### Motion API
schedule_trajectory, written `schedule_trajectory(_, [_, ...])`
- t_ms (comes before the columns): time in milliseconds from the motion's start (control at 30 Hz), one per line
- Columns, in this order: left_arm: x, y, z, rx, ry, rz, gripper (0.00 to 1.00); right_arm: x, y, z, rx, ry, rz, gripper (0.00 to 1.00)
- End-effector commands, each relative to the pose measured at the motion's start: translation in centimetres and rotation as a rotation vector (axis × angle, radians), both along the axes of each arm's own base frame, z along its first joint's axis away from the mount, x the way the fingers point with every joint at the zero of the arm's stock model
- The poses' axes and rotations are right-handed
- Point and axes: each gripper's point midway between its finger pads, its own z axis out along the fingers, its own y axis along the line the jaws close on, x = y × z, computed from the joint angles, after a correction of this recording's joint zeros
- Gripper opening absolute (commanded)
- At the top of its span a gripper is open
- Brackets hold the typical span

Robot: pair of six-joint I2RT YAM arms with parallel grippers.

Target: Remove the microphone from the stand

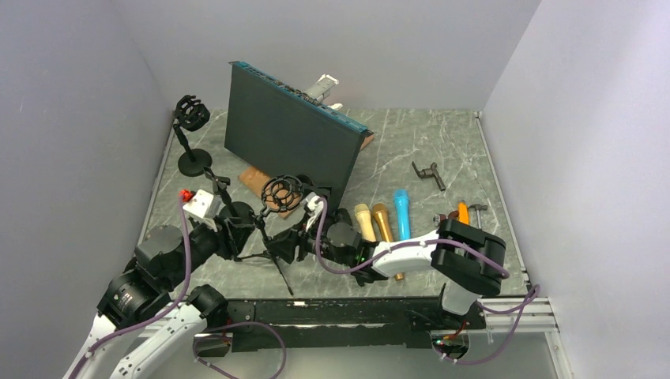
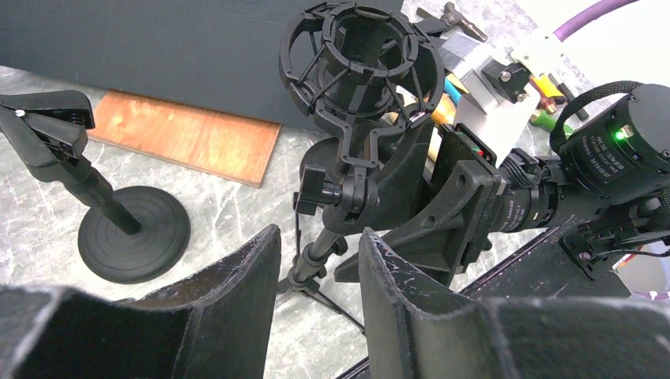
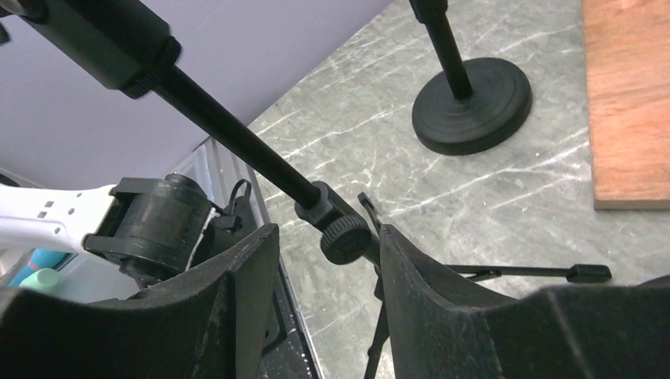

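A black tripod stand [image 1: 276, 249] carries a ring-shaped shock mount [image 1: 282, 192], and the ring [image 2: 359, 51] looks empty. Three microphones lie on the table to its right: cream [image 1: 363, 222], gold [image 1: 383, 223] and blue [image 1: 402, 213]. My left gripper [image 2: 320, 233] is open, with the stand's lower pole [image 2: 314, 259] showing just beyond its fingertips. From the other side my right gripper [image 3: 328, 230] is open around the pole's knurled knob [image 3: 345, 239], which sits close to the right finger [image 3: 411, 268]. The two grippers face each other across the stand.
A second stand with a round base [image 1: 194, 162] and its own mount [image 1: 191, 113] stands at the back left. A dark upright panel [image 1: 288, 134] leans behind, with a wooden board [image 2: 190, 134] at its foot. Small tools [image 1: 429, 174] lie at the right.
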Motion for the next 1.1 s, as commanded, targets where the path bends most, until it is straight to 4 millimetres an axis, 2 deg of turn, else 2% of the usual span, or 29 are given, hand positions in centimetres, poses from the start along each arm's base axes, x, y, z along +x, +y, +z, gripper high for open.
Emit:
schedule_trajectory(0, [0.0, 0.4, 1.6, -0.037, -0.036, 0.023, 0.47, 0.3, 0.9, 2.6, 0.043, -0.074, -0.005, 0.52])
schedule_trajectory(200, [0.2, 0.6, 1.2, -0.028, -0.026, 0.043, 0.48, 0.1, 0.9, 1.9, 0.013, -0.101, 0.014, 0.47])
schedule_trajectory(300, [0.2, 0.8, 1.2, -0.032, -0.020, 0.053, 0.48, 0.1, 1.2, 1.3, -0.020, -0.124, 0.030, 0.41])
schedule_trajectory(367, [0.2, 0.8, 0.7, -0.034, -0.004, 0.061, 0.47, 0.2, 1.3, 1.1, -0.029, -0.139, 0.032, 0.31])
schedule_trajectory(467, [0.2, 0.8, 0.3, -0.038, 0.001, 0.061, 0.47, -0.1, 1.3, 0.5, -0.052, -0.157, 0.054, 0.04])
schedule_trajectory(500, [0.2, 0.8, 0.2, -0.038, 0.001, 0.065, 0.47, 0.0, 1.3, 0.3, -0.064, -0.163, 0.050, 0.00])
schedule_trajectory(700, [0.2, 1.7, 1.4, -0.049, -0.026, 0.103, 0.47, 0.5, 0.4, -2.1, -0.166, -0.231, 0.038, 0.00])
schedule_trajectory(833, [0.1, 2.1, 1.7, -0.057, -0.034, 0.122, 0.46, 1.0, -0.4, -4.1, -0.315, -0.335, -0.004, 0.00])
schedule_trajectory(1067, [0.1, 2.3, 1.8, -0.071, -0.037, 0.130, 0.45, 2.2, -2.1, -6.0, -0.510, -0.552, -0.060, 0.00])
